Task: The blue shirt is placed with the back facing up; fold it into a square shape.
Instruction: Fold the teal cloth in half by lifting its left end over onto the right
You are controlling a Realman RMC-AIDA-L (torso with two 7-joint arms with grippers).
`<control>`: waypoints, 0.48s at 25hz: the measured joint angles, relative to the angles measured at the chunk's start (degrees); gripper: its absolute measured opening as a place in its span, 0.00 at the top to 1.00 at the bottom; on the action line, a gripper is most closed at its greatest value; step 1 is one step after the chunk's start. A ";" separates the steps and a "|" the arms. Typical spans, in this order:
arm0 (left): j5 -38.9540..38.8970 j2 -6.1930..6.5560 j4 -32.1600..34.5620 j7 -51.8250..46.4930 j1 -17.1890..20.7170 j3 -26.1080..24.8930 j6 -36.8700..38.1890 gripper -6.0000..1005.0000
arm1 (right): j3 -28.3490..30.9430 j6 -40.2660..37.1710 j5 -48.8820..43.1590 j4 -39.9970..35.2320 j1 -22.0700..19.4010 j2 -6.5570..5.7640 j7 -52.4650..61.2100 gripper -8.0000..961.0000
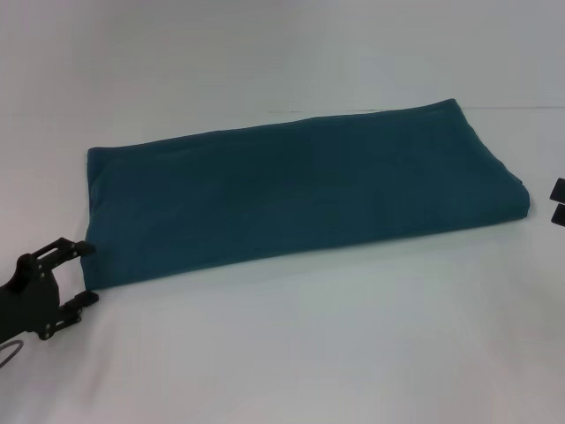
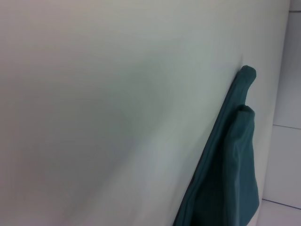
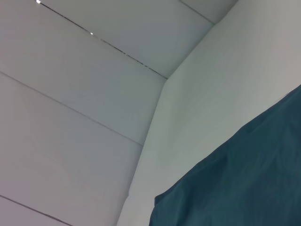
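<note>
White table (image 1: 282, 353) carries the dark teal cotton shirt (image 1: 300, 194) folded long, left gripper (image 1: 86, 272) spread empty at eight o'clock, right gripper (image 1: 558, 201) at three, state unclear.

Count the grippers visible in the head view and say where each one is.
2. The left gripper sits open at the near left corner of the folded blue shirt. The right gripper only peeks in at the right edge, just beyond the shirt's right end; the rest is out of frame.
</note>
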 joint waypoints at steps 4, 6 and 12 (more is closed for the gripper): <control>0.00 -0.02 -0.50 -0.10 -0.75 -0.01 -0.61 0.22 | 0.58 0.06 -0.04 0.00 -0.11 0.00 0.00 0.11; 0.00 -0.02 -0.95 -0.11 -1.46 0.00 -1.21 0.22 | 0.61 0.15 -0.07 0.00 -0.20 0.00 0.00 0.11; 0.00 -0.02 -2.20 0.07 -3.92 1.59 -3.66 0.22 | 0.80 0.26 -0.09 0.00 -0.34 0.00 -0.12 0.11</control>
